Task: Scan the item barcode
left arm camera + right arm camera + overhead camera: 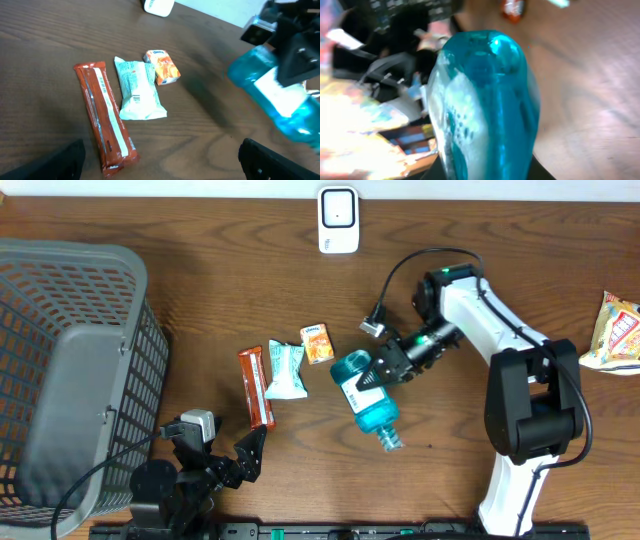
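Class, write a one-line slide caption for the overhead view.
Right claw grips a blue bottle beside an orange carton; left claw sits open near the grey basket; white scanner beyond.

Left arm [170, 485]: folded low at the near edge, left hand [245, 458] pointing up and to the right, fingers spread wide with nothing between them. Right arm [500, 340]: rises from its base at the near right, elbow bent, the white link reaching toward the far side before the wrist doubles back leftward. Right hand [385, 368]: angled down-left, fingers closed on the blue bottle [368, 402].
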`<move>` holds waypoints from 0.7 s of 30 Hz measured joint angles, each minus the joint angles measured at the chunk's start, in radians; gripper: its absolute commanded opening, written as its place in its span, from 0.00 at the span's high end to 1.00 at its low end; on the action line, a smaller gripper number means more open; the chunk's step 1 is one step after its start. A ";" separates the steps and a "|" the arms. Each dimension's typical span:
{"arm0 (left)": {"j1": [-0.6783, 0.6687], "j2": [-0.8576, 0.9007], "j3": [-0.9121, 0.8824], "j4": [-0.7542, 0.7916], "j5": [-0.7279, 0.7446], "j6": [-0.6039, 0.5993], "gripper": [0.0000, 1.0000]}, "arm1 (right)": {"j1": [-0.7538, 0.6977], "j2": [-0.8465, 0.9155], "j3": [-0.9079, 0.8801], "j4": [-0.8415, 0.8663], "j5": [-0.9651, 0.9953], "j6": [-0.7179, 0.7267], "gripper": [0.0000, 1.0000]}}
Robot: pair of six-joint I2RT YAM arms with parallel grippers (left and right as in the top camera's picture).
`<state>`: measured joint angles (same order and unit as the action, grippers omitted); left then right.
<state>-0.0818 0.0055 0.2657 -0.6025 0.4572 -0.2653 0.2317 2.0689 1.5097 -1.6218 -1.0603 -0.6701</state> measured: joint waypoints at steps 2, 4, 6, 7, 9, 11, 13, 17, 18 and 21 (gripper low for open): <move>0.000 0.000 0.000 0.000 0.000 0.000 0.02 | -0.008 -0.002 0.000 -0.047 -0.028 -0.079 0.99; 0.000 0.000 0.000 0.000 0.000 0.000 0.02 | -0.008 -0.004 0.000 -0.069 -0.050 -0.133 0.99; 0.000 0.000 0.000 0.000 0.000 0.000 0.02 | -0.007 -0.005 0.000 -0.071 -0.064 -0.162 0.99; 0.000 0.000 0.000 0.000 0.000 0.000 0.02 | -0.006 -0.005 0.000 -0.071 -0.069 -0.171 0.99; 0.000 0.000 0.000 0.000 0.000 0.000 0.02 | -0.005 -0.005 0.000 -0.072 -0.075 -0.183 0.99; 0.000 0.000 0.000 0.000 0.000 0.000 0.02 | -0.001 -0.005 0.000 -0.072 -0.081 -0.186 0.99; 0.000 0.000 0.000 0.000 0.000 0.000 0.02 | 0.002 -0.005 0.000 -0.072 -0.088 -0.186 0.99; 0.000 0.000 0.000 0.000 0.000 0.000 0.02 | 0.004 -0.005 0.000 -0.072 -0.095 -0.186 0.99; 0.000 0.000 0.000 0.000 0.000 0.000 0.02 | 0.004 -0.005 0.000 -0.072 -0.096 -0.186 0.99; 0.000 0.000 0.000 0.000 0.000 0.000 0.02 | 0.004 -0.005 0.000 -0.072 -0.097 -0.186 0.99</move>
<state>-0.0818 0.0055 0.2657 -0.6025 0.4572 -0.2653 0.2359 2.0636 1.5093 -1.6936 -1.1576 -0.8558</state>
